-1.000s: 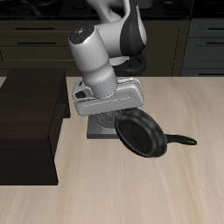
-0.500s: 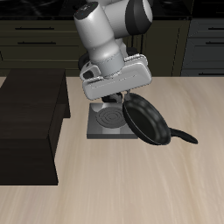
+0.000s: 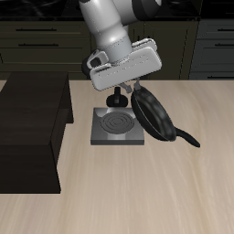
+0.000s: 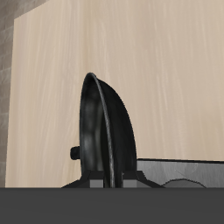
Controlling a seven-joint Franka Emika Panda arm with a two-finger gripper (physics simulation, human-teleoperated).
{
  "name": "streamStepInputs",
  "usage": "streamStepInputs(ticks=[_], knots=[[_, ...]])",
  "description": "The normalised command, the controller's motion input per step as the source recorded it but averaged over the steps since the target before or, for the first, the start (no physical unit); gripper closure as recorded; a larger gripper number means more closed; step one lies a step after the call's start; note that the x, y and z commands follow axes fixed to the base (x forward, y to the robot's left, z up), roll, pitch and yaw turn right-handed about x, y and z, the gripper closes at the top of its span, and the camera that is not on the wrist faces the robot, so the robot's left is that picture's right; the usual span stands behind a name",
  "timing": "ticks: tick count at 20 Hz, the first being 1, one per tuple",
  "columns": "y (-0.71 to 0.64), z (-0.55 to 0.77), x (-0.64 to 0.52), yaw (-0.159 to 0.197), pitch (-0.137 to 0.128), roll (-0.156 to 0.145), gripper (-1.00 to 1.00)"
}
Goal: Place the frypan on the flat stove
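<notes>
A: Frypan (image 3: 153, 115) first. Where is it?

B: Off the table, in the air, tipped steeply on its edge, almost vertical. It hangs just beside the flat stove (image 3: 118, 126), over the stove's edge, not over the coil. The handle (image 3: 186, 138) trails down and away toward the bare tabletop.

A: Why tilted like that?

B: My guess: it's held by the rim, so the heavy handle side sags and the pan swings under the grip. In the wrist view the frypan (image 4: 107, 131) reads as a thin upright blade, rim edge-on, which fits a rim pinch.

A: Stove state?

B: Flat on the table (image 3: 201, 192), coil uncovered, nothing on it. The round knob (image 3: 119, 97) sits at its back side, fully in view. Dark cabinet block (image 3: 32, 137) is beside the stove, apart from it.

A: The gripper?

B: Gripper (image 3: 137, 89) is above the pan's upper rim. Fingers are narrowly spaced and clamped on the rim, judging by the pan hanging with no other support. Actual pad contact is hidden by the hand body in the exterior view; the wrist view shows the rim running right up into the gripper housing.

A: Task stage?

B: Carry, not placed yet. Pan needs to come over the coil and level out before lowering. Risk as I judge it: set down this tilted, it lands on edge and tips off the plate.
</notes>
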Motion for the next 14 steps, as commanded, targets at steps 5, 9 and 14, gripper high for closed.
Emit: streamStepInputs(ticks=[5,9,14], knots=[[0.06,0.19,-0.22,0.014,-0.038,0.029,1.0],[0.13,0.25,-0.31,-0.001,-0.034,0.056,1.0],[0.08,0.14,-0.17,-0.005,-0.021,0.037,1.0]])
